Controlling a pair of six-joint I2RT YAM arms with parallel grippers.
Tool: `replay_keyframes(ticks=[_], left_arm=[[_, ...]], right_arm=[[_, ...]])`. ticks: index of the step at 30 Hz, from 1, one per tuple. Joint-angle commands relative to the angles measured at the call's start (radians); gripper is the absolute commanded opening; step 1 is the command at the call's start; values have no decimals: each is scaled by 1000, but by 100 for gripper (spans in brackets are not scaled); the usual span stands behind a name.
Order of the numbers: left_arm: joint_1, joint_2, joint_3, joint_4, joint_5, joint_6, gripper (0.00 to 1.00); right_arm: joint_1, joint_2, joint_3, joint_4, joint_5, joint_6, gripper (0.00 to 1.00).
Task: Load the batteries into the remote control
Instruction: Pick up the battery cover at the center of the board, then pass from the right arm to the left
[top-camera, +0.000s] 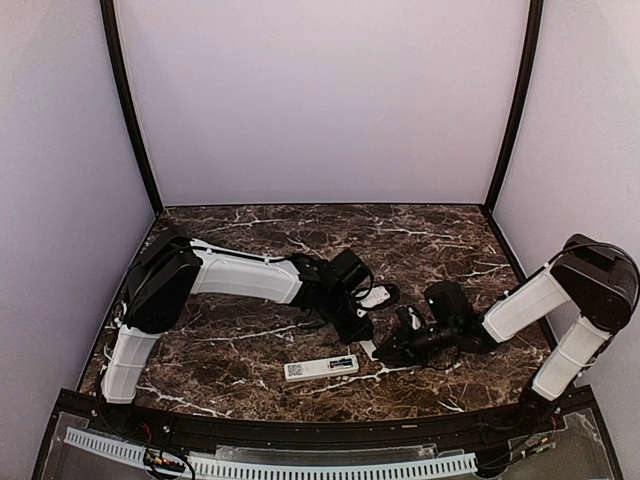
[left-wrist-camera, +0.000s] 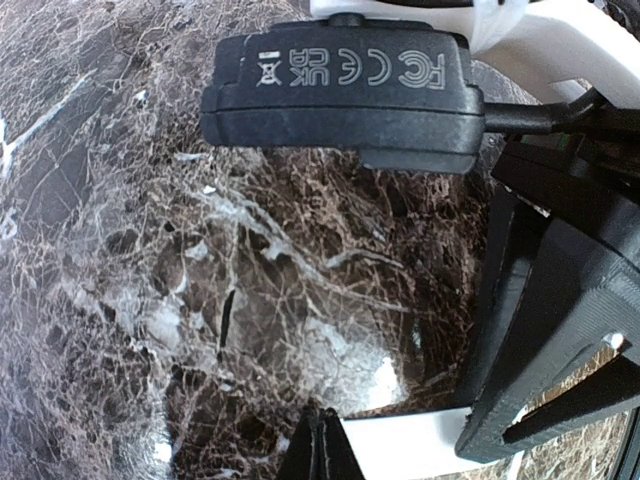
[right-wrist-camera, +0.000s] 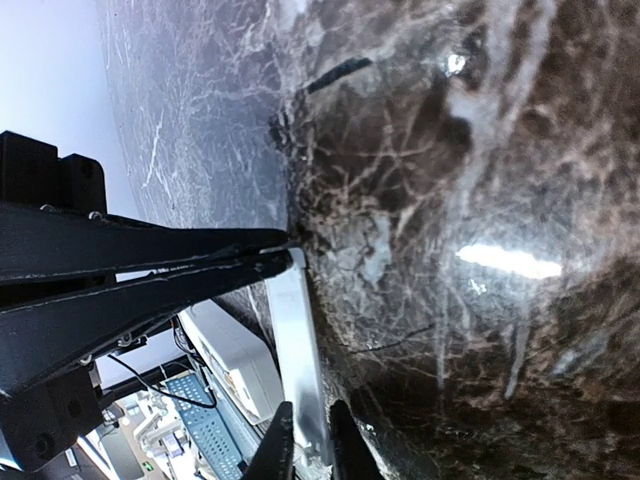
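The top view is the one that best shows the remote control (top-camera: 321, 367). It lies flat on the dark marble worktop (top-camera: 250, 230), close to the front edge. It sits a little to the left of both hands and in front of them, and neither hand touches it. It is slim and white, and its long side runs left to right. It has a small dark window near its right end and a small speckled patch near its left end.

From the top, the left hand (top-camera: 365, 338) and the right hand (top-camera: 383, 352) meet over a small flat white piece (top-camera: 368, 348). It is too small there to see well.

The wrist views show it up close. In the right wrist view, the flat white piece (right-wrist-camera: 300, 350) is long and thin. The right hand (right-wrist-camera: 290, 248) has its two fingers almost together, with just a thin gap. Their tips are at one end of the piece. I cannot tell if they pinch it or only touch it.

In the left wrist view, the left hand (left-wrist-camera: 320, 450) has its fingers pressed together. Its tip is right beside the white piece (left-wrist-camera: 400, 440). I cannot tell if it grips the piece. The black frame of the right hand fills the right side of this view.
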Motion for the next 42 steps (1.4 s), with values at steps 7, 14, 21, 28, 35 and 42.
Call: replay_keyframes(ticks=[7,14,21,28,35,42], left_arm=[[11,80,-31,-156,-51,3,0],[16,72,-33,-159,-51,4,3],[25,-78,-97,-51,-98,51,24],[26,-204,-126,18,-154,119,29],[13,-494,-409,299,-214,306,31],[-115,-786,-738,690,-330,783,45]], right_arm=[[6,7,16,30,-5,4,0],[7,-32,22,-10,-9,4,0],[0,-92,52,-141,-8,-43,0],[-24,-174,97,-293,-6,-100,0],[-36,-286,243,-571,15,-215,0],[-22,-295,508,-846,-20,-373,0]])
